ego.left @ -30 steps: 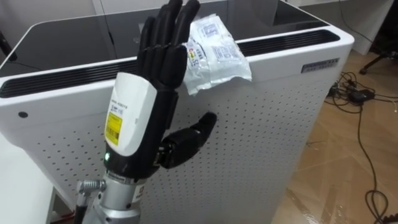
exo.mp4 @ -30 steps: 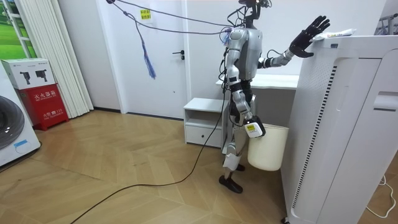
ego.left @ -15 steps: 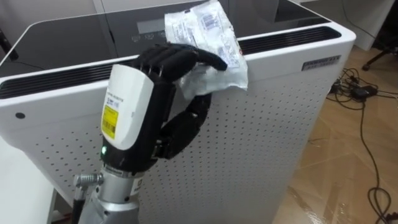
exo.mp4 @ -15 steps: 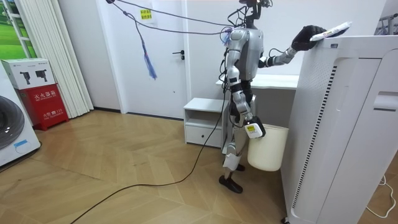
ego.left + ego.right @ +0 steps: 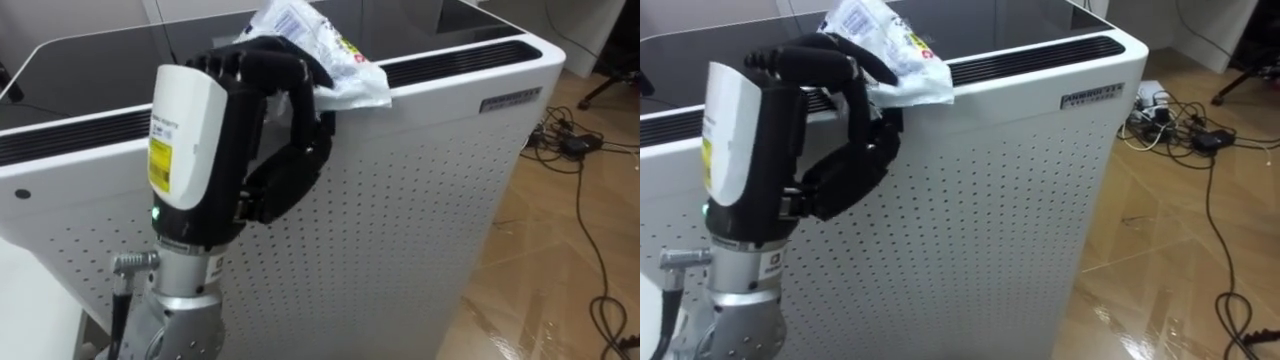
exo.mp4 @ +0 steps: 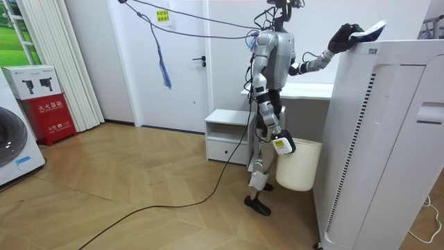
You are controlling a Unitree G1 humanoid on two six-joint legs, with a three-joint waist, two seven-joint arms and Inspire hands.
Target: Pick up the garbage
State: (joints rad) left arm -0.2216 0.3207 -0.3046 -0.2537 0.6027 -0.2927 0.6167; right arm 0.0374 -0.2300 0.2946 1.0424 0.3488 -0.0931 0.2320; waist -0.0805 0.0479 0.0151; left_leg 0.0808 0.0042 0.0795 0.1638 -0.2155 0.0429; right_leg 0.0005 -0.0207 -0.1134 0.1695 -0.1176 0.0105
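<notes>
Left hand (image 5: 200, 150) is raised to the top front edge of a tall white perforated cabinet (image 5: 420, 200). Its fingers (image 5: 270, 68) are curled over and clamped on a crumpled white plastic wrapper (image 5: 325, 55). The wrapper is held at the cabinet's slotted vent strip (image 5: 450, 58); contact with the top cannot be determined. In the room view the robot is seen standing upright beside the cabinet, right hand (image 6: 281, 144) lowered at a white bin (image 6: 300, 167); its grip cannot be told. Cables (image 5: 585, 150) are noted on the wooden floor.
</notes>
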